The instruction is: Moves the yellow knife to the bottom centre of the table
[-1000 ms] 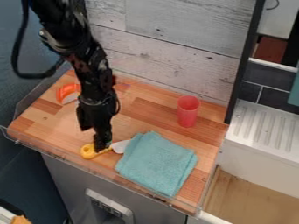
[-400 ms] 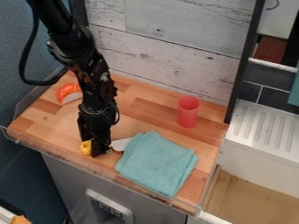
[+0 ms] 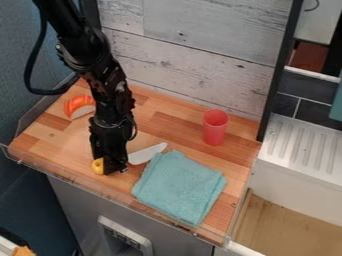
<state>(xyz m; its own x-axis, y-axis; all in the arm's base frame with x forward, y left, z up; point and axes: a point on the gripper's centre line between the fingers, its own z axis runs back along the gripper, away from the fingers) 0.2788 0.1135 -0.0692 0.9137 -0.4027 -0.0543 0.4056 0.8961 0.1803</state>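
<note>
The gripper (image 3: 112, 169) is low over the left front of the wooden table, shut on the handle of the yellow knife (image 3: 98, 166). The rounded end of the yellow handle shows at the gripper's left; the rest of the handle is hidden behind the gripper. To the right, the white blade (image 3: 147, 154) points right and slightly toward the back, along the upper left edge of the folded teal cloth.
The teal cloth (image 3: 180, 186) lies at the table's front right. A red cup (image 3: 215, 127) stands behind it, and an orange and white toy piece (image 3: 79, 106) lies at the back left. A clear rim (image 3: 107, 188) borders the table's front.
The fingers have closed on the handle. The knife has turned a little, its blade tip swinging toward the back and out from the cloth. The arm has shifted only slightly since the middle frame.
</note>
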